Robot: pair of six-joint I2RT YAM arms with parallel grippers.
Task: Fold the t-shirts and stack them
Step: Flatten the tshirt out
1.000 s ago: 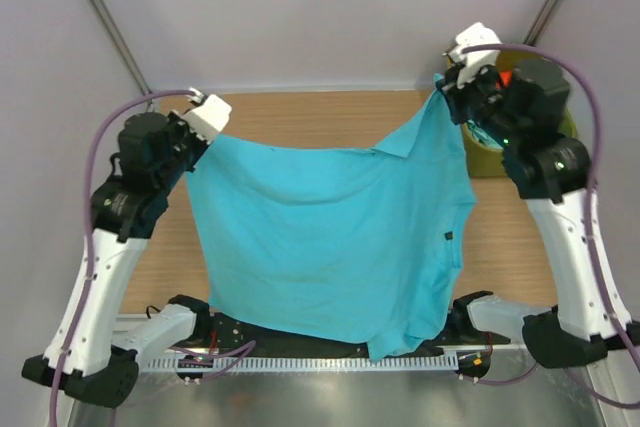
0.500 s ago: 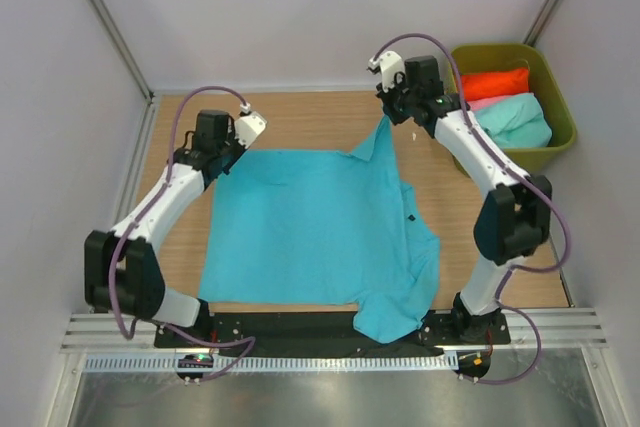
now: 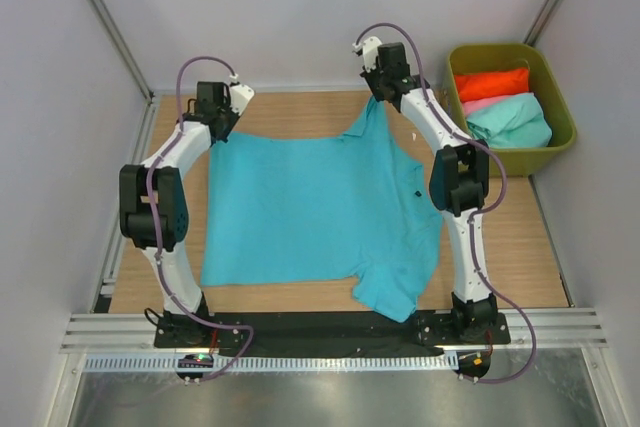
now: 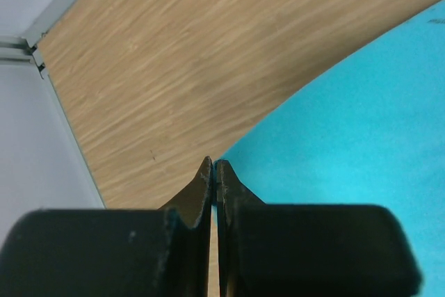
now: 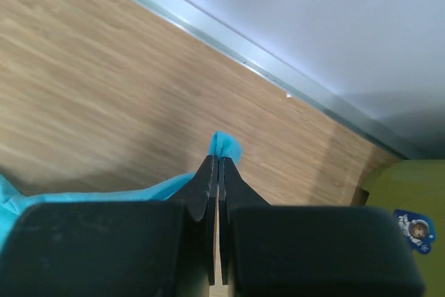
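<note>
1. Wrist views: right jaws pinch a tuft of the turquoise-blue shirt (image 5: 224, 145); left jaws are pressed together at its other far corner (apparently gripping it).
2. Hanging aloft a second ago, it is now being laid out on the desk (image 3: 290, 107) for folding.
3. Four shirts: this one, plus orange-red shirt (image 3: 490, 84), pink shirt (image 3: 478, 104), mint-green shirt (image 3: 515, 122) in one bin (image 3: 500, 49).

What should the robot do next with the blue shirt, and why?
Probably lower the right gripper to the table: the turquoise t-shirt lies mostly flat, but the corner in its shut jaws peaks up. The left gripper pinches the other far corner.
</note>
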